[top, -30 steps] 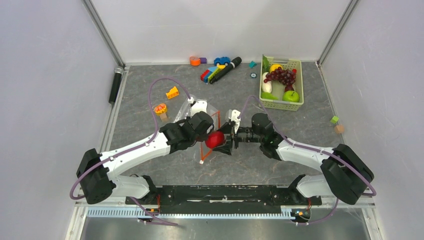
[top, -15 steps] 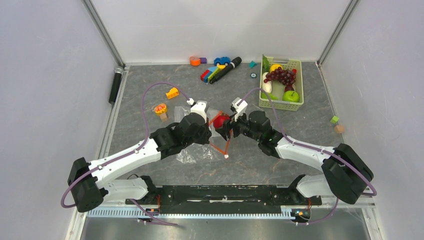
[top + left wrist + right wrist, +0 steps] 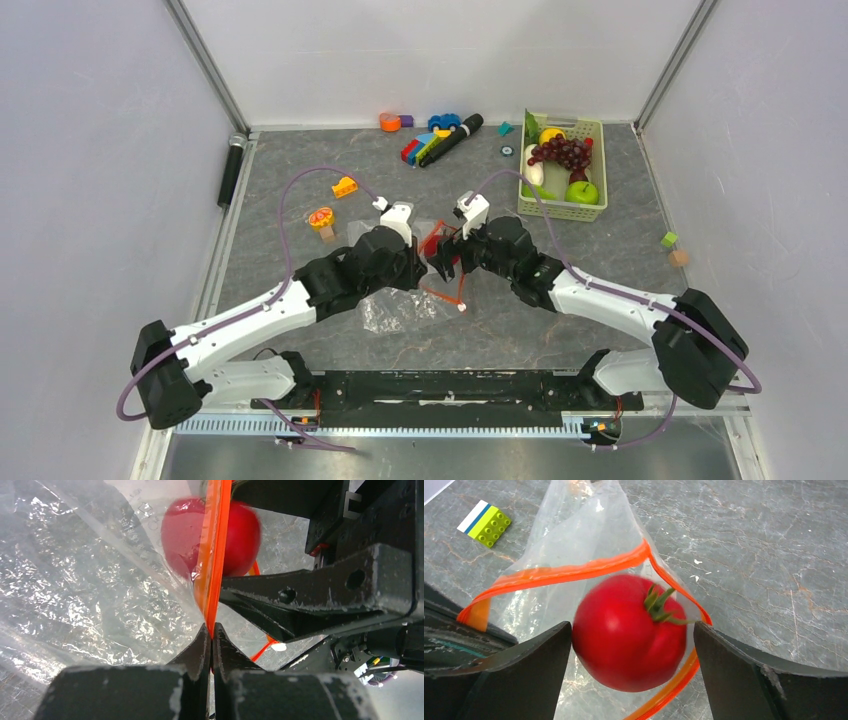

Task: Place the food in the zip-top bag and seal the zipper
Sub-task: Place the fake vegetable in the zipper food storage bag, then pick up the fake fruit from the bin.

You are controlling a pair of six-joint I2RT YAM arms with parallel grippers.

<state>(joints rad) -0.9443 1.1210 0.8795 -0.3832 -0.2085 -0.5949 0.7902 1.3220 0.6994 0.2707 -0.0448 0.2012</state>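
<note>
The clear zip-top bag (image 3: 400,305) lies crinkled mid-table with its mouth lifted. My left gripper (image 3: 211,635) is shut on the red-orange zipper (image 3: 214,555) and holds the mouth open; it also shows in the top view (image 3: 418,262). The white slider tab (image 3: 461,306) hangs at the strip's end. My right gripper (image 3: 631,627) is open at the mouth, and also shows in the top view (image 3: 443,258). A red fruit with a green stem (image 3: 629,630) sits blurred between its fingers, over the opening. It shows behind the strip in the left wrist view (image 3: 235,535).
A pale green basket (image 3: 562,208) at the back right holds grapes (image 3: 562,152), a green apple (image 3: 582,192) and other food. Coloured blocks and a marker (image 3: 440,135) lie at the back. An orange-slice toy (image 3: 321,217) and yellow block (image 3: 345,185) lie left.
The right gripper moved away from the near edge, taking the red fruit with it. The fruit now sits loose between the right gripper's open fingers.
</note>
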